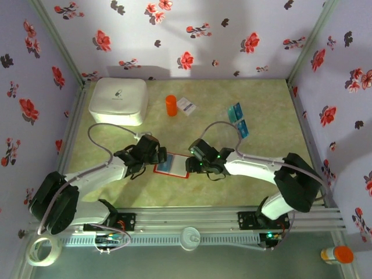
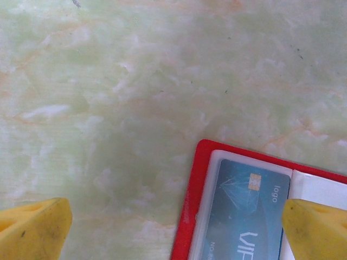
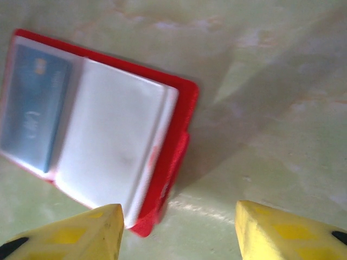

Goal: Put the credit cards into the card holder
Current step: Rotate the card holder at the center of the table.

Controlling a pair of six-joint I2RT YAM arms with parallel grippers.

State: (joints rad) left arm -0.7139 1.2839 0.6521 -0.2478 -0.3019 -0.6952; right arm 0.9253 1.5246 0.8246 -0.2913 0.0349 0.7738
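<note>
While the card holder lies open at the near middle of the table, one blue card marked "logo" and a partial "VI" in its left half, the right gripper, half-spread and empty, should fetch the loose credit cards far right, the wide-spread left gripper hovering by the holder.

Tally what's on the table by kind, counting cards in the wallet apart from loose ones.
Wallet: 1
Card in wallet: 1
Loose card piles: 2, teal pile and blue pile; cards per pile unclear
White box: 1
Orange cylinder: 1
Paper card: 1
Total: 7, each pile counted as one
</note>
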